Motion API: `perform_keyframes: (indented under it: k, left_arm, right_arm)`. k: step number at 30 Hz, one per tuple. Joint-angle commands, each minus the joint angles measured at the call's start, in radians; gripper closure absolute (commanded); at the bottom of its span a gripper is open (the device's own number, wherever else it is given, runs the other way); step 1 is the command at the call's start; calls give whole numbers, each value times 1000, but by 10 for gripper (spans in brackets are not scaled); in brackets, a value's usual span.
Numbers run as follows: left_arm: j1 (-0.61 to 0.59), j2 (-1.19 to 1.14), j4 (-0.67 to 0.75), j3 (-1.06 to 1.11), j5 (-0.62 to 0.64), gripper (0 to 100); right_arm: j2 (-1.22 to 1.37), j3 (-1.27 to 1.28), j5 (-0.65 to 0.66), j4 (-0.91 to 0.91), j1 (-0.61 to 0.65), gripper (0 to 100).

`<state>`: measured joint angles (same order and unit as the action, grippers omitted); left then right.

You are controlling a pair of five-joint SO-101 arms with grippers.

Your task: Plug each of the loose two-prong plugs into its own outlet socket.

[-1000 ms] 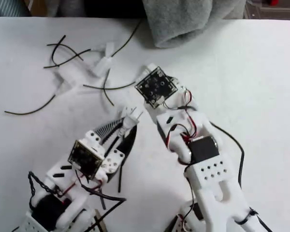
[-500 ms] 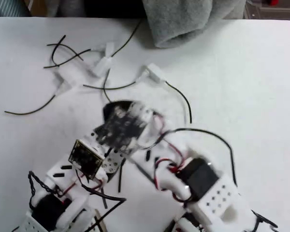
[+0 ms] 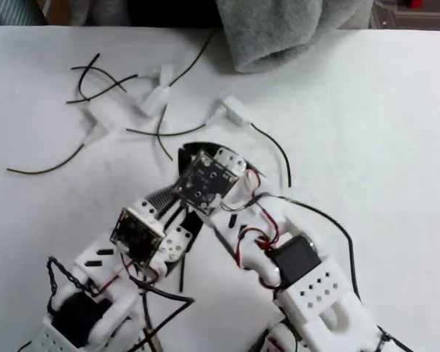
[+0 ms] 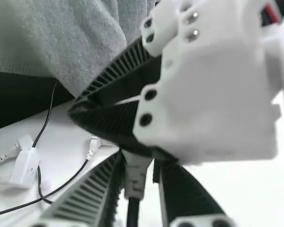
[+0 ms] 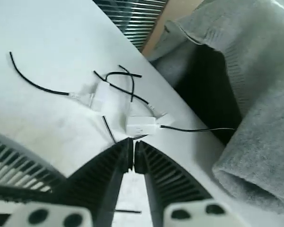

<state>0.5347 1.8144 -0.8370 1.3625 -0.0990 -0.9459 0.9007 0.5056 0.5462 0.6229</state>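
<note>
left gripper [image 4: 138,165] pinches a white plug [image 4: 134,182] near the table's middle. right gripper [image 5: 133,153], pressed together, hovers just over it. white sockets [image 3: 158,98] lie loose at far left; this plug seems not yet plugged in.

light: bright, even | table [image 3: 396,110]: white, glaring, nearly washed out | shadows: faint, soft-edged | far edge: dim

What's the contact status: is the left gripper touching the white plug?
Touching. The left wrist view shows the white plug pinched in the left gripper, with a ribbed finger pressed against each side of it.
</note>
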Motion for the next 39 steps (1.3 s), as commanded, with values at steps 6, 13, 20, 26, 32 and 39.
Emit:
perform_keyframes:
  k: [6, 13, 20, 26, 32, 39]
  left_arm:
    - [4, 12, 21, -15, 5, 976]
    - [4, 12, 21, -15, 5, 976]
    - [4, 12, 20, -15, 5, 976]
    - [4, 12, 43, -17, 9, 972]
    - [2, 12, 77, -21, 11, 889]
    - [2, 12, 80, -23, 5, 831]
  right_arm:
    - [5, -126, 103, 58, -50, 979]
    - [13, -341, 103, 206, -53, 979]
    - [5, -446, 101, 278, -56, 979]
    - [4, -594, 5, 383, -127, 977]
    - [4, -736, -107, 493, -285, 974]
    - [7, -735, -58, 552, -377, 974]
